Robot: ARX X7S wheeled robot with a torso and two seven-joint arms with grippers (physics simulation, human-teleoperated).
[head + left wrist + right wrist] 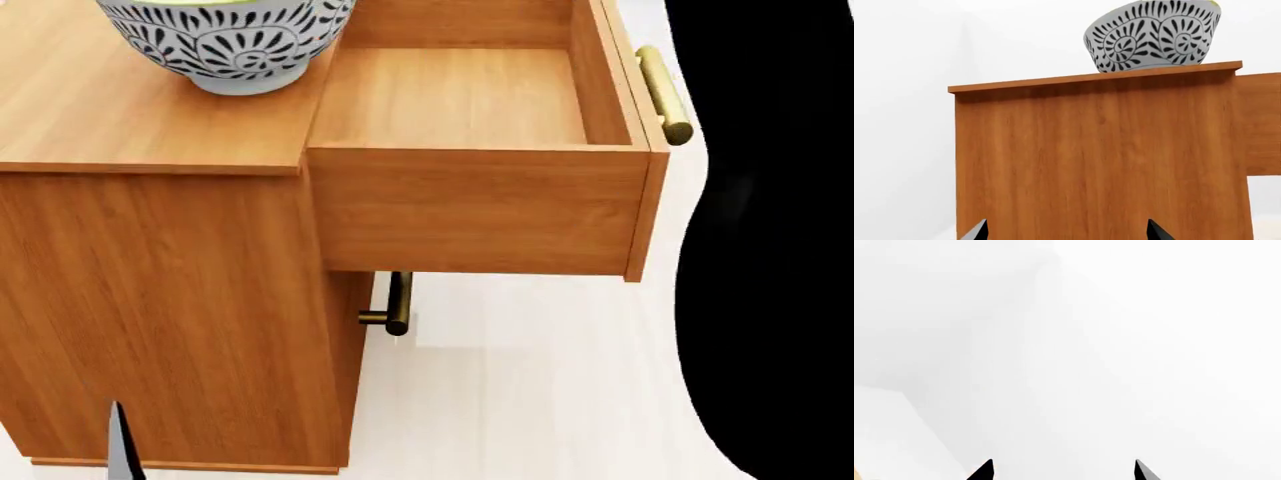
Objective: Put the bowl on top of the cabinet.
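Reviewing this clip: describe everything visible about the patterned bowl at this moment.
The bowl is deep and round, glossy like glazed ceramic, white with a dense dark floral and spiral pattern and a pale yellow-green rim. It stands upright on the flat top of the cabinet, near the edge beside the open drawer. Only its base touches the wood. Neither end effector holds it. Its top is cropped in the head view, so its contents cannot be judged.

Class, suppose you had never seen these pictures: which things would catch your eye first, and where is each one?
First comes the bowl, white with a dark floral pattern, standing on the flat top of the orange-brown cabinet near its edge. Beside it the top drawer is pulled wide open and looks empty, its brass handle at the front. Both grippers, left gripper and right gripper, show only parted dark fingertips, holding nothing.
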